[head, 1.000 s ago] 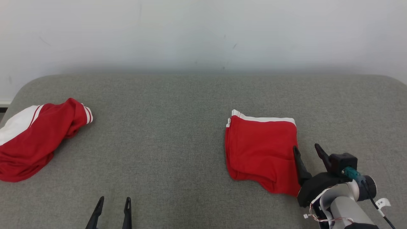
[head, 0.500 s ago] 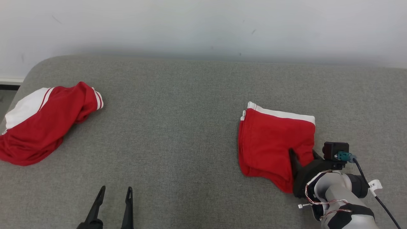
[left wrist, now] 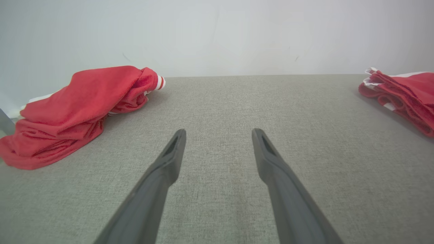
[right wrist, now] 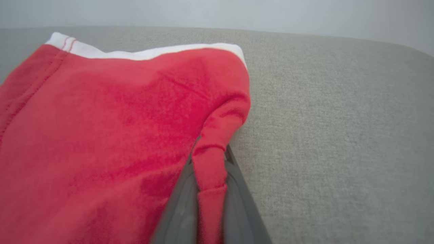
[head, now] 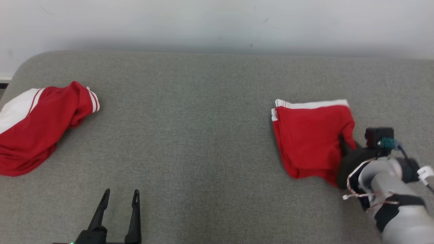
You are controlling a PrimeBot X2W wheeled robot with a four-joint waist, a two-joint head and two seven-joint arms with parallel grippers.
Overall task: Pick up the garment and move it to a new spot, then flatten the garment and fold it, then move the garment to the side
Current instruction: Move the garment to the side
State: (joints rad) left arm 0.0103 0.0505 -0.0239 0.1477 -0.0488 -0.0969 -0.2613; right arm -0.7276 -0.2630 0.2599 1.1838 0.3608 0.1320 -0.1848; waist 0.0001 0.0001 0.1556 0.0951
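We judge the folding done: the folded garment (head: 310, 135) lies at the right of the counter (head: 203, 135), our right gripper (right wrist: 212, 152) pinching its right edge for the move aside, our left gripper (head: 121, 192) spread apart and empty.

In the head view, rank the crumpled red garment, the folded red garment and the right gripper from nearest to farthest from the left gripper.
1. Crumpled red garment, far left.
2. Folded red garment, right side.
3. Right gripper, pinching that garment's right edge.

Left gripper (head: 122, 191) low, jaws spread wide, right gripper (right wrist: 211, 159) far right, pinched on garment (right wrist: 118, 118) edge
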